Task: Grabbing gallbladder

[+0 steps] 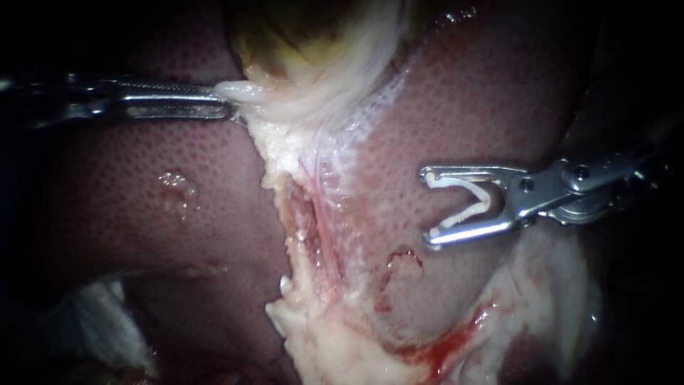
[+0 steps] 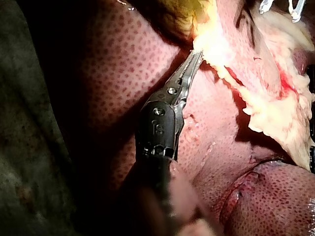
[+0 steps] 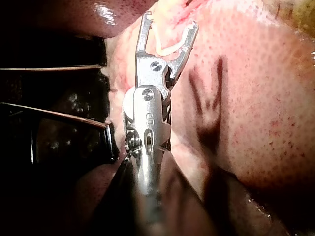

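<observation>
Yellow-green, glistening, pouch-like gallbladder (image 1: 299,43) at the upper middle of the endoscope view, bordered below by whitish fibrous tissue and bedded in the mottled reddish-brown liver (image 1: 142,164).

Entering from the left, the slender steel left instrument (image 1: 221,100): jaws closed flat on a pale fold at the gallbladder's lower edge, clamping it from both sides. Matches the left wrist view, with the toothed jaws pressed together and their tips buried in pale yellow tissue.

Entering from the right, the bright steel right instrument (image 1: 427,207): jaws spread wide, carrying a white V-shaped clip (image 1: 477,203) seated between them, one leg against each jaw. Sits over bare liver, well apart from the gallbladder; contact with the liver surface not discernible.

Between the two instruments, a ragged strip of pale, raw tissue (image 1: 306,235) running down the liver, with fresh red blood (image 1: 434,346) near its lower end.

In the right wrist view, equally wide stance of the jaws, clip in place.
</observation>
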{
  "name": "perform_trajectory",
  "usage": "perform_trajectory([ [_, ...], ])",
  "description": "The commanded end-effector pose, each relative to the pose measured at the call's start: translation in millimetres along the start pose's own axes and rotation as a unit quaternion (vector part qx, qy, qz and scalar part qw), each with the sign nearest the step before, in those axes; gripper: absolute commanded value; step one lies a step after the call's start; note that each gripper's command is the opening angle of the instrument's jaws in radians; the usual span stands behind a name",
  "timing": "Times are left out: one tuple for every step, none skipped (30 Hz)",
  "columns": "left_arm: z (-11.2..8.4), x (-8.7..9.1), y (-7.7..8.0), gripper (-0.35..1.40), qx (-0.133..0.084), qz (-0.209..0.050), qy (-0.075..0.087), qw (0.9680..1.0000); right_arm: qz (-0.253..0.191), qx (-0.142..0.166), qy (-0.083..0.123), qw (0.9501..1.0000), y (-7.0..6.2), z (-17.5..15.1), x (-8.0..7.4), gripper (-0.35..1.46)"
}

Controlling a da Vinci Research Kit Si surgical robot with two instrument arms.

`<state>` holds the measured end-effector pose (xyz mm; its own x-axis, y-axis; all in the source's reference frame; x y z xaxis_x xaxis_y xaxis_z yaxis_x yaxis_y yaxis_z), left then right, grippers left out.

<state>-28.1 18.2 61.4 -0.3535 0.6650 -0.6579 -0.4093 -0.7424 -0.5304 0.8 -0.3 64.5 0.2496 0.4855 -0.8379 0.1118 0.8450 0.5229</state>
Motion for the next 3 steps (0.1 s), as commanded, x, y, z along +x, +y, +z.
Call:
perform_trajectory([
  [0.0,0.0,0.0,-0.35,0.000,0.000,0.000,1.0000,0.000,0.000,0.000,1.0000,0.0,0.0,0.0,0.59],
  [0.0,0.0,0.0,-0.35,0.000,0.000,0.000,1.0000,0.000,0.000,0.000,1.0000,0.0,0.0,0.0,0.59],
  [0.0,0.0,0.0,-0.35,0.000,0.000,0.000,1.0000,0.000,0.000,0.000,1.0000,0.0,0.0,0.0,0.59],
])
